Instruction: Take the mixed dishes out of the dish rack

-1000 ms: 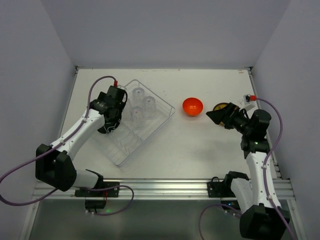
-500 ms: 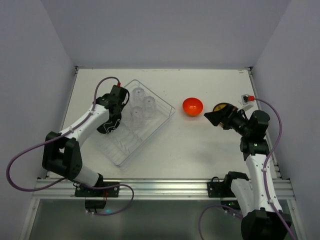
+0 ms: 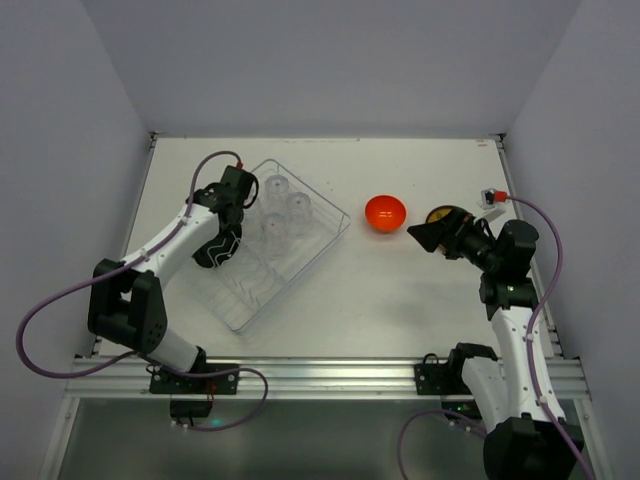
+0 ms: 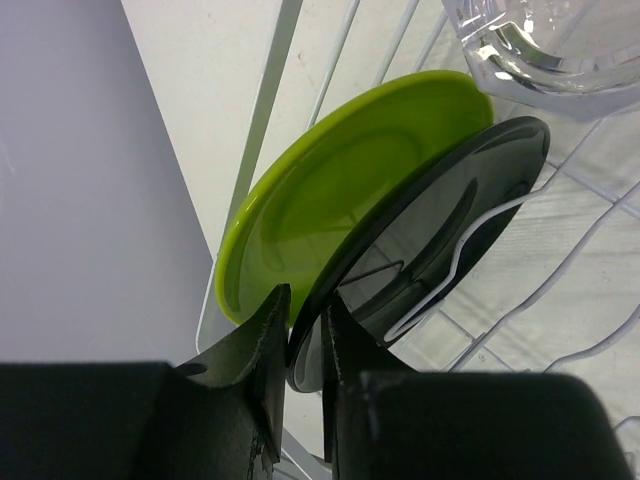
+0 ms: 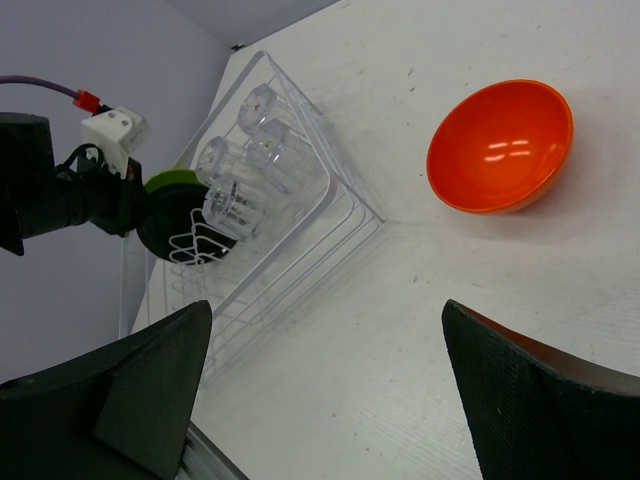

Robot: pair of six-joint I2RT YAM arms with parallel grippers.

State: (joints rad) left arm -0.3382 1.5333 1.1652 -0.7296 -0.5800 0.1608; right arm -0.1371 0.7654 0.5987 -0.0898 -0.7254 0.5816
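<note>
No legible text or markings anywhere.

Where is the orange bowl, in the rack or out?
Out. The orange bowl sits upright on the table, right of the dish rack and apart from it.

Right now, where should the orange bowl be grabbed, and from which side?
Probably take the bowl by the rim nearest the right gripper, from above, one finger inside, one outside. It sits mouth up on the table; its rounded glossy wall looks hard to pinch.

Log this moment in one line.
left jaws: shut on black round plate in clear dish rack; right jaws: open; glossy orange bowl: out
</note>
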